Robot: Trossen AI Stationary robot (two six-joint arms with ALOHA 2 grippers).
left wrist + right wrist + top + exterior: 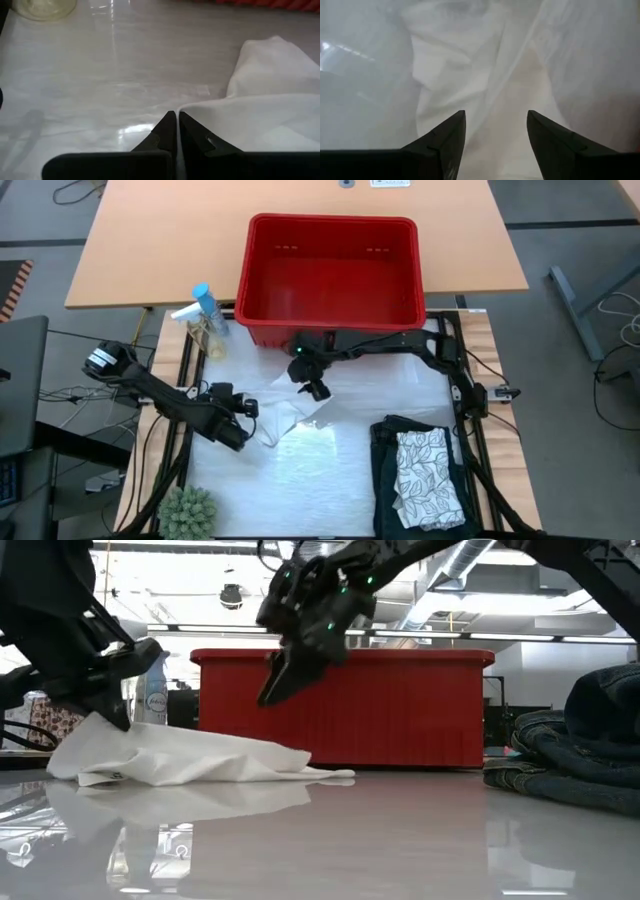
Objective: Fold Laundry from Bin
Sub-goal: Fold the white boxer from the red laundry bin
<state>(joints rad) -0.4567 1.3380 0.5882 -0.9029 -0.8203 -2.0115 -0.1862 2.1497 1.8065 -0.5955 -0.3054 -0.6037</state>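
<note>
Glossy white sheeting covers the work table (330,480), with a pale wooden desk behind it at twelve o'clock. From above, the red rectangular plastic bin (331,280) with its thick rim sits at twelve o'clock and looks empty; a large dark blackish-green garment (385,470) lies folded at about five o'clock with a white-grey leaf-patterned cloth (428,476) stacked on top. Near the middle lies the small plain whitish cloth (290,420), rumpled. The left gripper (243,409) sits at the cloth's nine o'clock edge, and the right gripper (316,389) hovers just past its one o'clock corner, in front of the bin. At table height, the left arm's claw holds up the raised end of the cloth (180,762), while the right claw (275,686) hangs clear above it, touching nothing. Past the left wrist, the two dark fingers (165,134) are pinched tight together right at the cloth's edge (260,100), with fabric caught between them. Past the right wrist, the fingers (447,134) stand wide apart and empty over the creased cloth (470,75). I'd say the last piece is being spread or folded; next the right claw needs to drop onto a free corner, close, and draw it across.
</note>
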